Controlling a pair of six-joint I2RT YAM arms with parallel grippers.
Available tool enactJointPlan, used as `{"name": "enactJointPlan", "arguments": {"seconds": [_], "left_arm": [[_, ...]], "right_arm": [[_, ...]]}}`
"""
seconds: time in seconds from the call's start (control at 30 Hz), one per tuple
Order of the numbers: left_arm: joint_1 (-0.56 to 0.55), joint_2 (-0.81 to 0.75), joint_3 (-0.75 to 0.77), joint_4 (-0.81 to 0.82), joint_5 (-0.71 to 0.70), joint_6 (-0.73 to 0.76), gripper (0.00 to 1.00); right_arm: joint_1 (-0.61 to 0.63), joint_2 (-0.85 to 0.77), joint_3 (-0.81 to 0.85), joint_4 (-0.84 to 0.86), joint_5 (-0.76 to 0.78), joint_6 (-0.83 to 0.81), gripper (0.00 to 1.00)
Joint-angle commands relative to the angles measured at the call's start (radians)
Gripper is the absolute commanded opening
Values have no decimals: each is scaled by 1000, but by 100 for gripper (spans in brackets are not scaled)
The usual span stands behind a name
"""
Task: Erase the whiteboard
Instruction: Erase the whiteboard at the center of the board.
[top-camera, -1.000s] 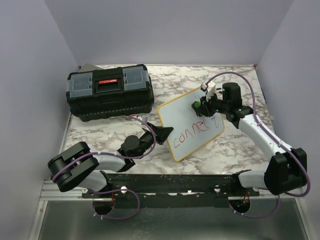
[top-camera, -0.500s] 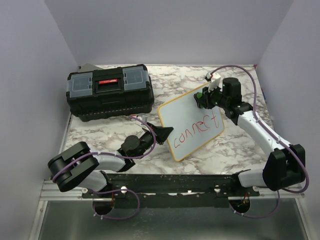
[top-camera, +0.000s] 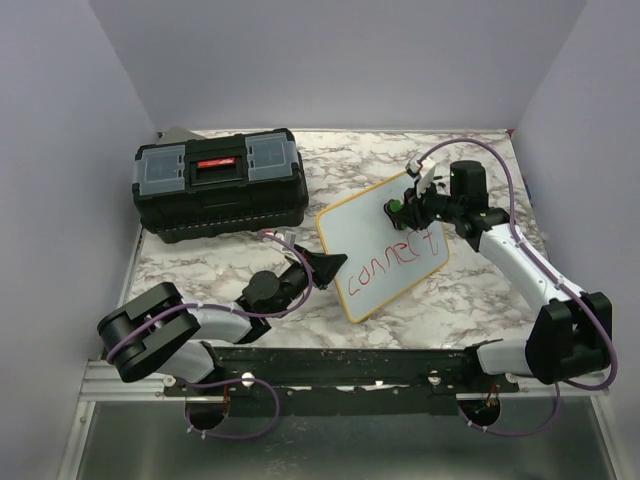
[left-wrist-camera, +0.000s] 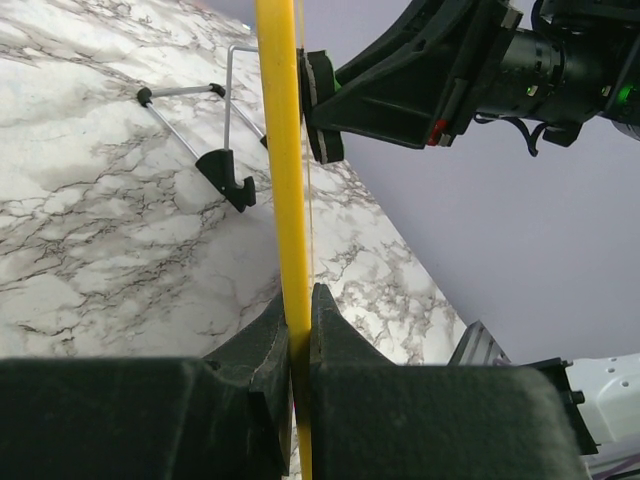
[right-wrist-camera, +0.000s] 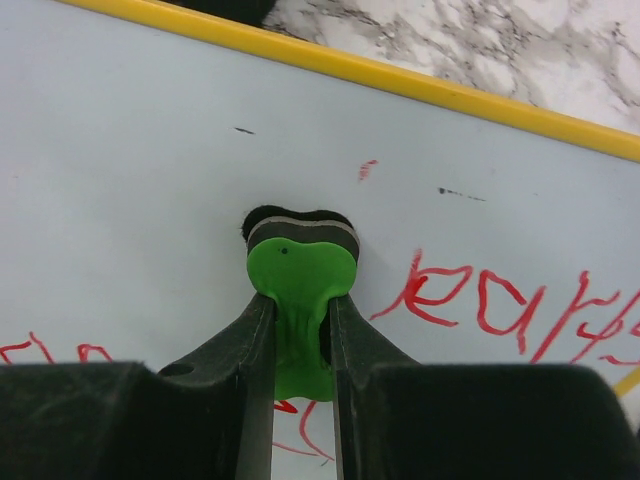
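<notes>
I see the whiteboard (top-camera: 382, 250) mid-table, just R of the black toolbox (top-camera: 220, 183), propped at a tilt on the marble table (top-camera: 470, 300). L gripper (left-wrist-camera: 300, 300) is clamped on its yellow frame (left-wrist-camera: 280, 150) at the edge nearest the L arm. R gripper (right-wrist-camera: 300, 310) is pinched tight on a green eraser (right-wrist-camera: 297, 265), w/ the pad pressed to the board's far part, just beside the red writing (top-camera: 392, 258). A few small stray marks sit nr the top edge.

bright, even light throughout — shadows soft, top view sharp.
</notes>
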Motion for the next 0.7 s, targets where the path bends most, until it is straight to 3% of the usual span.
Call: {"name": "enactJointPlan", "arguments": {"seconds": [0.0, 0.2, 0.4, 0.53, 0.67], "left_arm": [[-22, 3, 9, 40, 111, 60, 0], [-22, -22, 7, 11, 103, 70, 0], [-22, -25, 1, 13, 103, 72, 0], [-22, -25, 1, 18, 106, 75, 0], [-22, -14, 1, 30, 106, 72, 0]], "right_arm": [[13, 6, 26, 20, -104, 46, 1], [13, 48, 107, 112, 145, 213, 1], [9, 57, 81, 84, 330, 182, 1], [6, 51, 40, 46, 340, 131, 1], [9, 44, 17, -51, 89, 26, 1]]}}
